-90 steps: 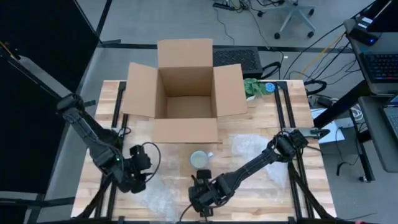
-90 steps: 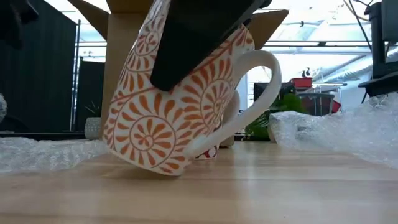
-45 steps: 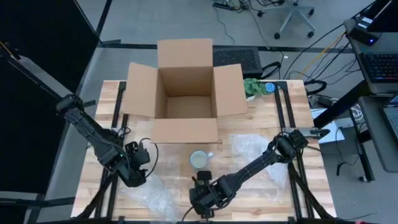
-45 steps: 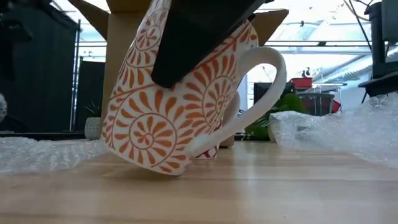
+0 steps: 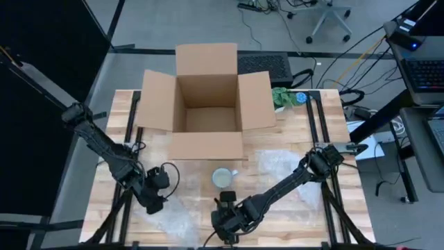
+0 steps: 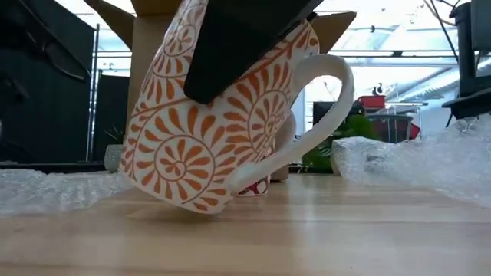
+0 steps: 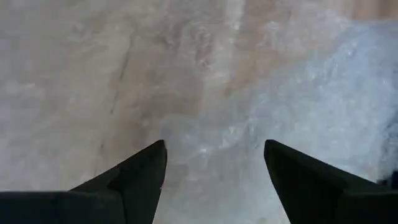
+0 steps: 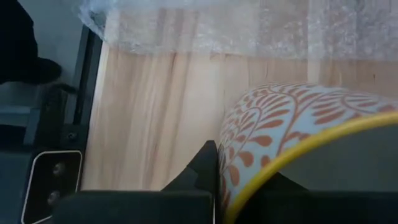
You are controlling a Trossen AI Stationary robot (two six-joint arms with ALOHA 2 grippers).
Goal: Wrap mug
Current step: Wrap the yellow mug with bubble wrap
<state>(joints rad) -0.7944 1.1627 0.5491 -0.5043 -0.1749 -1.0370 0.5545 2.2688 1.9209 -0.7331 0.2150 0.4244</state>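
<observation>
A white mug with an orange spiral pattern (image 6: 207,130) and a yellow rim (image 8: 298,146) stands tilted near the table's front edge, its handle (image 6: 326,115) toward the right. My right gripper (image 5: 226,221) is shut on it from above. My left gripper (image 5: 155,196) hovers open over a sheet of bubble wrap (image 7: 298,106) at the front left, and its fingers touch nothing. A second, cream mug (image 5: 223,178) stands upright in the middle of the table. My right gripper holds the mug by its wall at the yellow rim (image 8: 249,171), one finger (image 8: 202,165) outside and the other inside the hollow. The fingers slant down from above. The mug is tipped, with the lower edge of its base (image 6: 203,205) on the wood.
An open cardboard box (image 5: 206,101) stands at the far middle of the table. A second bubble wrap sheet (image 5: 277,167) lies right of the cream mug, and the front-left sheet (image 5: 173,219) reaches the near edge. A green plant (image 5: 281,97) sits by the box.
My left gripper has shifted a little toward the near edge and the right, over the bubble wrap, still open. The patterned mug in my right gripper has moved slightly and stays tilted.
</observation>
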